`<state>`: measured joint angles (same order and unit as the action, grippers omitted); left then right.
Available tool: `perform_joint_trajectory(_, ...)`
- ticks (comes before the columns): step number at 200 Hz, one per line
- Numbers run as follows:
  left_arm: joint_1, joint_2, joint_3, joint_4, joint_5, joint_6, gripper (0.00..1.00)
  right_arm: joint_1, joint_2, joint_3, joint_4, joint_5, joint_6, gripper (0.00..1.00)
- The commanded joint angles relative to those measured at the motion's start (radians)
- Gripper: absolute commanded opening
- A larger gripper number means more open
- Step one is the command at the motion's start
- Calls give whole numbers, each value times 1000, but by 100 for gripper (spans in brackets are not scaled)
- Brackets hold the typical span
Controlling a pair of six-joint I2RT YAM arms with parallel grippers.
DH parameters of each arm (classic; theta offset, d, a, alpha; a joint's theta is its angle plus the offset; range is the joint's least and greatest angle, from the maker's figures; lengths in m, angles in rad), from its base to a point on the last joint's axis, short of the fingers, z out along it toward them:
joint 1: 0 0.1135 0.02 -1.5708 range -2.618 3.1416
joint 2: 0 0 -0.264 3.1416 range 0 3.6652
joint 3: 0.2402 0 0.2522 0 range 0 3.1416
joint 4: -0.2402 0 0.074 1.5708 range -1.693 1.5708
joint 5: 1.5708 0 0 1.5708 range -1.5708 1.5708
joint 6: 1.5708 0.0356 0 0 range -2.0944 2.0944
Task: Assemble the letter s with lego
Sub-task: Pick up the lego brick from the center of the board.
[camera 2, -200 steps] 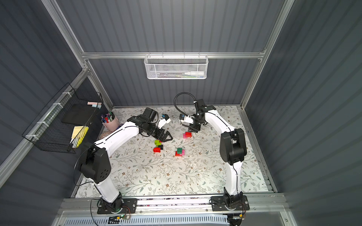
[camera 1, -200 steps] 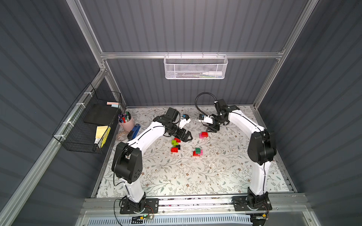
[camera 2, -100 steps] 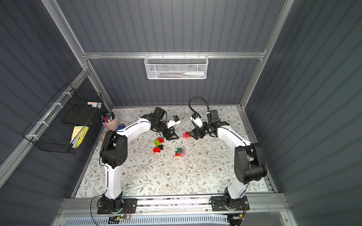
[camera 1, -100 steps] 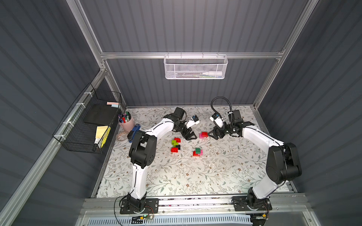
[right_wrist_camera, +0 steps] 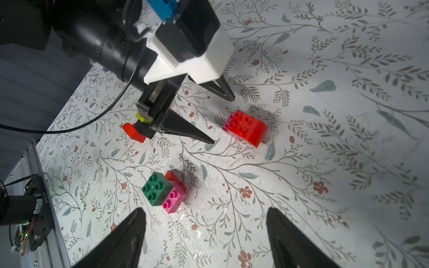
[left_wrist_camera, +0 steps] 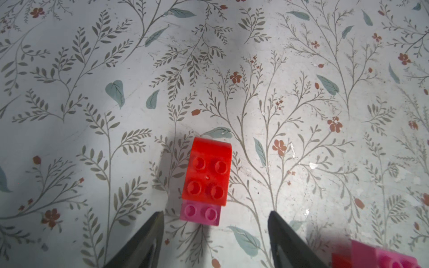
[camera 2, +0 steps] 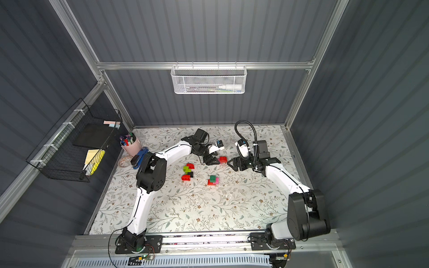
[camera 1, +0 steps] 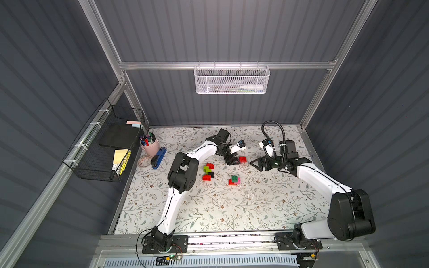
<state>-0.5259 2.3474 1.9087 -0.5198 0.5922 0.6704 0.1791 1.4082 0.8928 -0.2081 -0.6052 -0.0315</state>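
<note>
Left claw [left_wrist_camera: 215,212] stands open just above the floral mat [camera 1: 232,208], and the only thing near its tips is the near end of a two-brick piece [camera 1: 242,159]. That piece is one red brick [left_wrist_camera: 207,171] with a rounded end, pressed onto one pink brick [left_wrist_camera: 199,213]. Neither finger touches it, as far as the wrist view shows. Right claw [right_wrist_camera: 204,210] is also open and empty, near the same piece on its far side but apart from it. Judged step in hand: the left claw picks up this piece. To do it well, move forward until the fingers flank the two long flat sides, and centre the piece between them. Go low enough to catch the pink brick as well as the red one, so the joint is not pried apart. Close slowly, because a loose piece on a smooth mat will likely skid or twist if one finger lands first. Stay off the rounded end, and keep the right claw back until the piece is lifted. Count, largest first:
- claws, two
- black wire basket [camera 1: 104,143], one
- white mesh basket [camera 1: 232,80], one
- pink cup [camera 1: 149,145] of pens, one
- blue stapler [camera 1: 160,157], one
- roll of tape [camera 1: 144,161], one

The bricks lie in three groups. These are the piece above, a stack [camera 1: 234,180] of dark green, red and pink, and a cluster [camera 1: 208,171] of lime green, black and two reds. Brick tally: four red, two pink, one dark green, one lime green, one black. That makes nine visible; more may be hidden inside the groups.
</note>
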Motion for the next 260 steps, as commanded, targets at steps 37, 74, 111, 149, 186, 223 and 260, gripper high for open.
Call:
perform_joint_trajectory(37,-27,72,45,32,-43,17,55,-26,-64,-56,8,6,66,84)
perform_joint_trajectory(74,-28,85,47,50,-49,3,49,-33,-90,-73,-1,19,66,84)
perform_joint_trajectory(111,-29,86,38,78,-45,-33,39,-37,-93,-78,-5,15,67,84)
perform_joint_trajectory(149,-29,87,45,67,-38,-39,26,-39,-92,-74,-11,12,68,84)
perform_joint_trajectory(186,-28,46,29,57,-20,-37,25,-40,-92,-80,9,-11,97,84)
perform_joint_trajectory(223,-22,-48,-22,14,5,-4,26,-40,-75,-165,188,-110,263,84)
perform_joint_trajectory(260,-5,-165,-96,-35,81,14,26,-37,-50,-233,323,-178,441,84)
